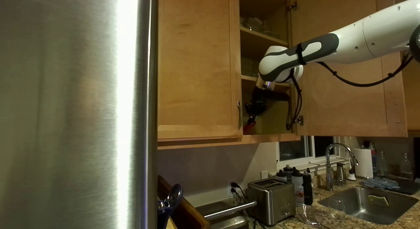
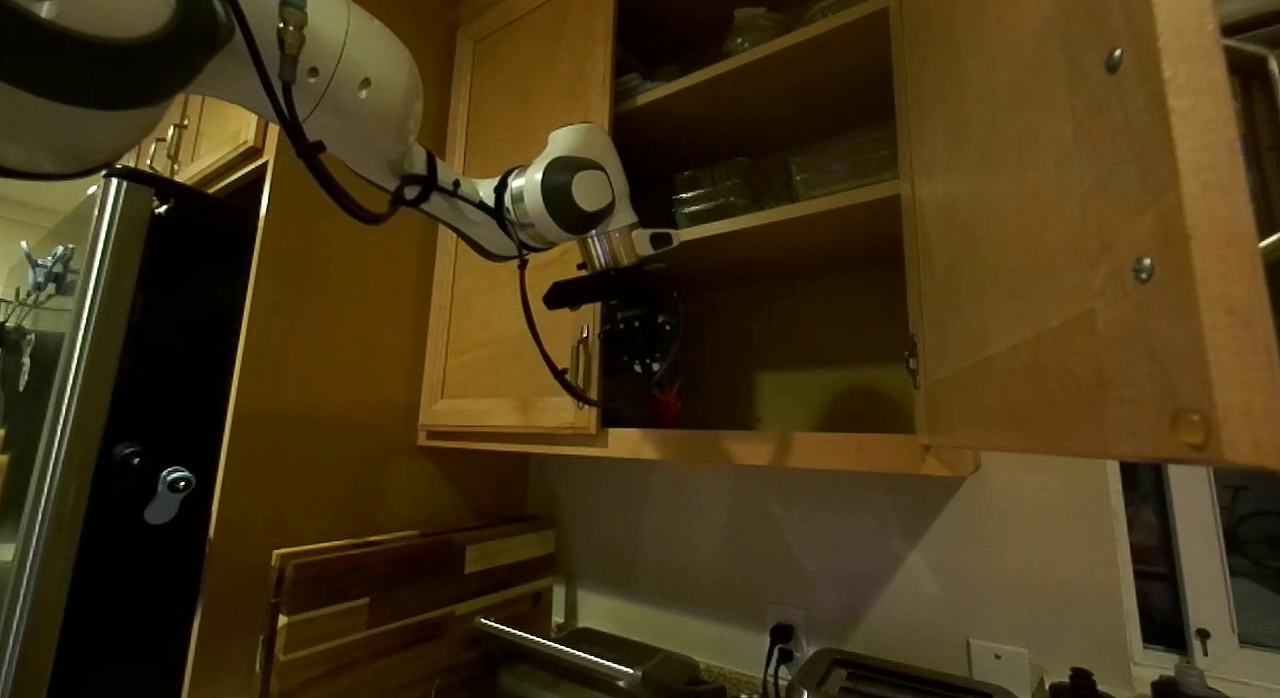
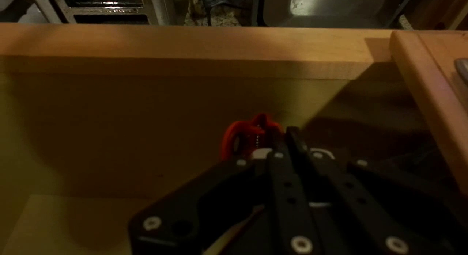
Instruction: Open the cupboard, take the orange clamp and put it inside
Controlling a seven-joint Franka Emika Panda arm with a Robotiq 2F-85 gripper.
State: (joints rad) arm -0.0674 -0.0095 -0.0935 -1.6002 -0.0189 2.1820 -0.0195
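The honey-brown cupboard (image 1: 197,68) has one door shut and one door (image 1: 347,104) swung wide open, in both exterior views (image 2: 1040,208). My gripper (image 1: 252,118) reaches into the lowest compartment, fingers pointing down. It also shows in an exterior view (image 2: 652,376) and in the wrist view (image 3: 286,136). The fingers are nearly together. The orange-red clamp (image 3: 234,138) is at the fingertips, partly hidden behind a finger, and seems pinched there. It also shows just below the fingertips in both exterior views (image 1: 248,128) (image 2: 667,403). I cannot tell whether it touches the cupboard floor.
The shut door's edge and handle (image 2: 580,363) are close beside the gripper. A shelf (image 2: 790,213) with glass containers is above it. The cupboard's front lip (image 3: 197,46) crosses the wrist view. A toaster (image 1: 272,199) stands on the counter below. A steel fridge (image 1: 65,124) fills one side.
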